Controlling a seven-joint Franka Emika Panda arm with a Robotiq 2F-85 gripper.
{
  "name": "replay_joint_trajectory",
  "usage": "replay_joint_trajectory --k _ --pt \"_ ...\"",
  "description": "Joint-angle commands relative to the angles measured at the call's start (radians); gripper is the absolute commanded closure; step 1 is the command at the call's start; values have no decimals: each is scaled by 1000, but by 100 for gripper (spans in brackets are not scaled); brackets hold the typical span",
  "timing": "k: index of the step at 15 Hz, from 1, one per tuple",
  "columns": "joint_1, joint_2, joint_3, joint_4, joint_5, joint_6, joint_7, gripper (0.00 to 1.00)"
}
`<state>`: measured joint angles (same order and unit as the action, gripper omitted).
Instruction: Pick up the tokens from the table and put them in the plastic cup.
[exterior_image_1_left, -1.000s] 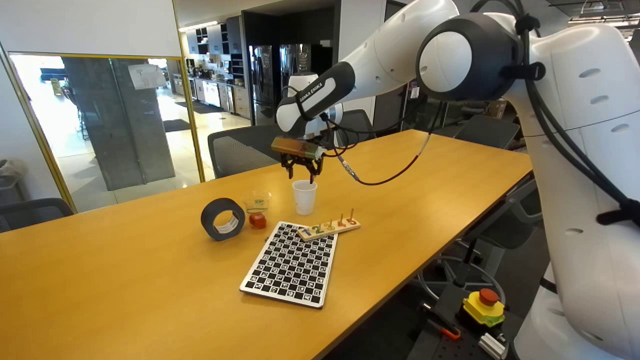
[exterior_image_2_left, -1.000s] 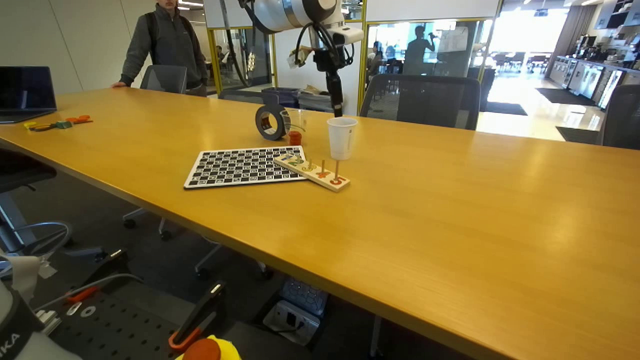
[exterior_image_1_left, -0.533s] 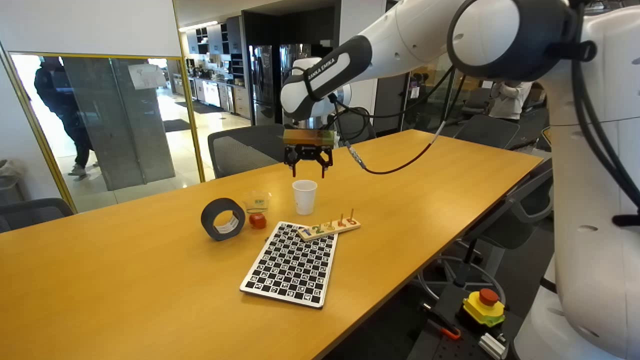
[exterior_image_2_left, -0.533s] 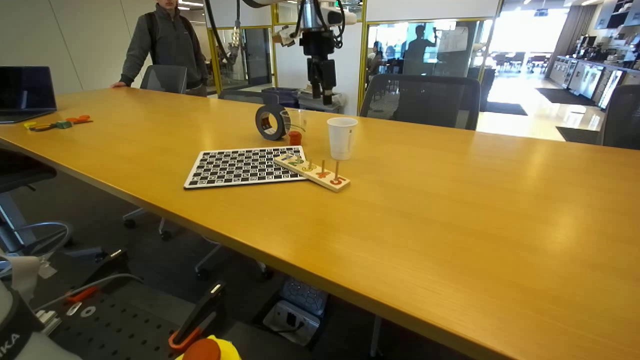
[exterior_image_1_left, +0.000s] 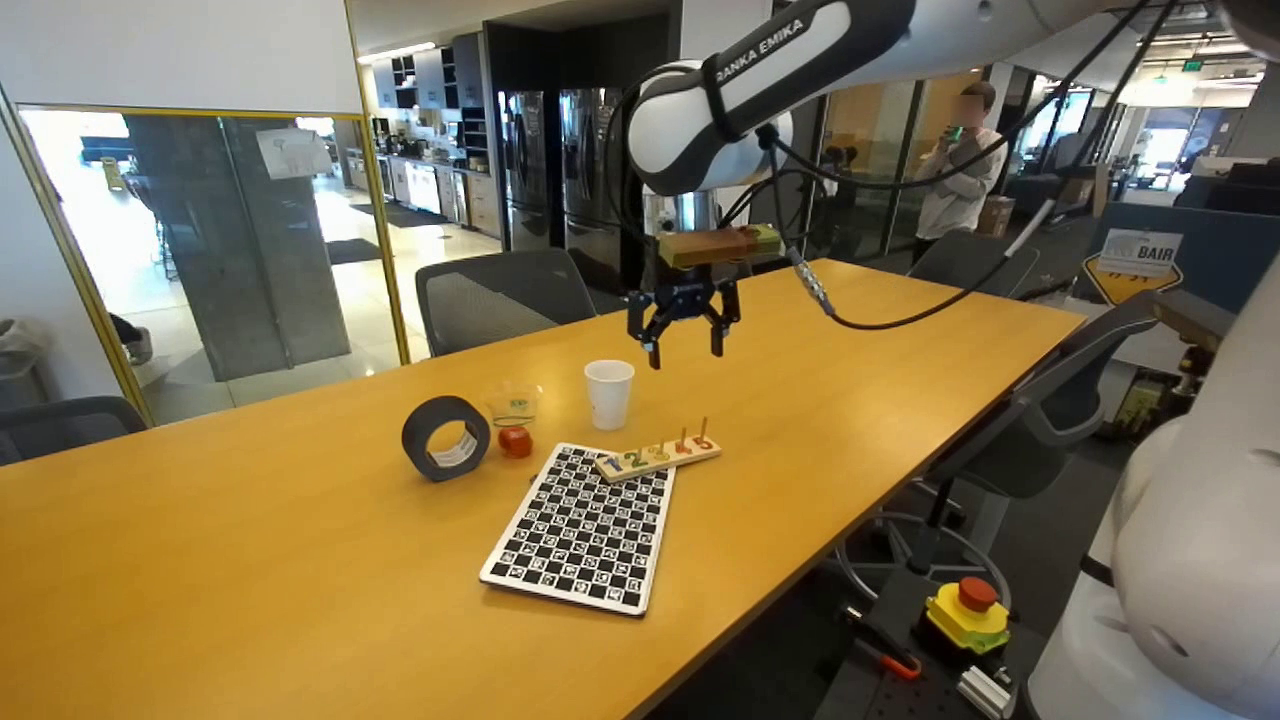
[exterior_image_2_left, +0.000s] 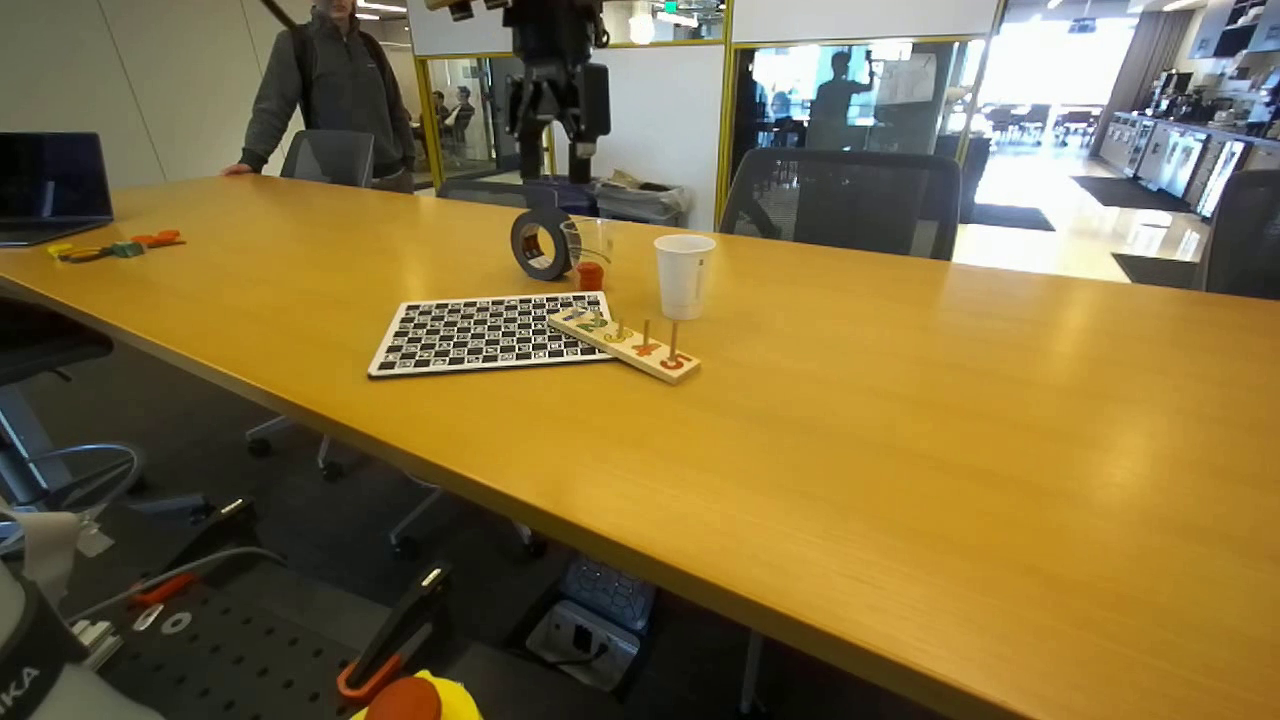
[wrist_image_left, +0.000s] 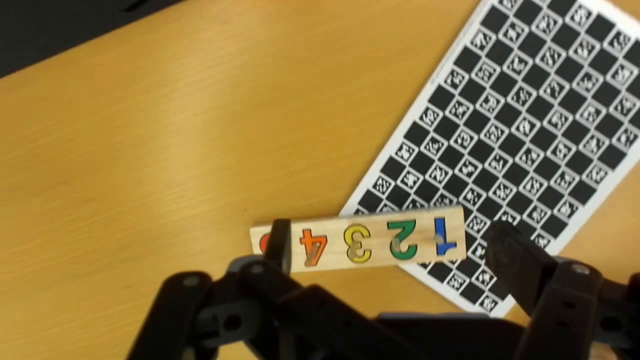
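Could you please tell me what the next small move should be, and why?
I'd probably raise the black two-fingered pincer slightly for a wider look: it hangs open, holding nothing, no tokens are clearly visible on the light-brown wooden table, and I can't see deep inside the upright white plastic cup.

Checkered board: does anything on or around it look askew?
Yes: the wooden number strip looks misplaced, slanting across one corner of the checkered board, its 1 end over the board, its 5 end past it. No spill or damage shows there.
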<state>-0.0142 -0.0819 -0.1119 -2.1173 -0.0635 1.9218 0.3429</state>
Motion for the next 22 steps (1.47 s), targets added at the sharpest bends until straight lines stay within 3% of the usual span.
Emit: replay_joint_trajectory --k 1,5,8,15,22 --pt "-7 -250 46 -217 -47 -41 -140 0" --pt "-4 -470 82 -381 -49 -51 -228 0" --pt "0 -580 74 -440 -14 -66 -288 0" --pt "-11 -624 39 -446 4 -195 -366 0" --pt "-17 -600 38 -449 -2 -183 -355 0"
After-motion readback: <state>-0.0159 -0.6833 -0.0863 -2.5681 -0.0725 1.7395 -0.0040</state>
